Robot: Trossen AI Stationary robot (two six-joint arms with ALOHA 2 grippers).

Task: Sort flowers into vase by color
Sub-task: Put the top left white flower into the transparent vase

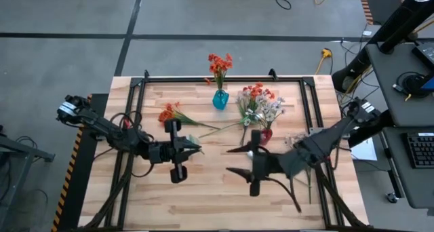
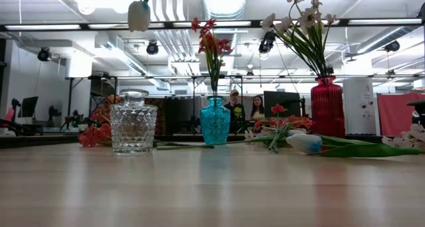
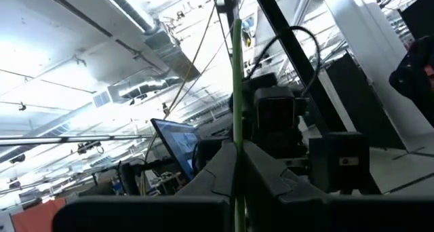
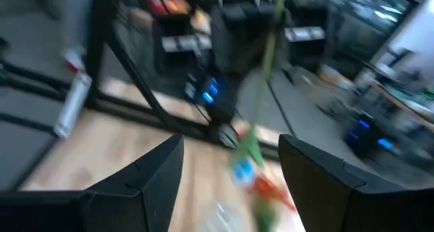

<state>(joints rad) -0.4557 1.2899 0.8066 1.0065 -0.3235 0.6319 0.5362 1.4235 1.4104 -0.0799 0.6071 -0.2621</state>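
Note:
My left gripper (image 1: pixel 196 148) hovers over the table's middle left, shut on a thin green flower stem (image 3: pixel 237 89). A white bud (image 2: pixel 139 16) hangs high in the low view, above the clear glass vase (image 2: pixel 133 124). My right gripper (image 1: pixel 230 160) is raised at mid-table, open and pointing at the left gripper, with nothing between its fingers. Orange-red flowers (image 1: pixel 218 64) stand in the blue vase (image 1: pixel 220 100). White flowers (image 1: pixel 268 111) stand in the red vase (image 1: pixel 266 133). An orange spray (image 1: pixel 169 113) and a white bud (image 2: pixel 305 142) lie on the table. My left gripper pinches the green stem (image 3: pixel 237 138) between its two fingers. The stem runs on past the fingers on both sides. It is lifted clear of the table. How far along the stem the fingers sit cannot be told.
A black frame (image 1: pixel 203 78) rims the wooden table. More orange blossoms (image 1: pixel 254 93) lie by the red vase and pale blossoms (image 1: pixel 295 140) lie at the right. The near half of the table (image 1: pixel 203 198) is bare wood. People stand in the room behind (image 2: pixel 234 104).

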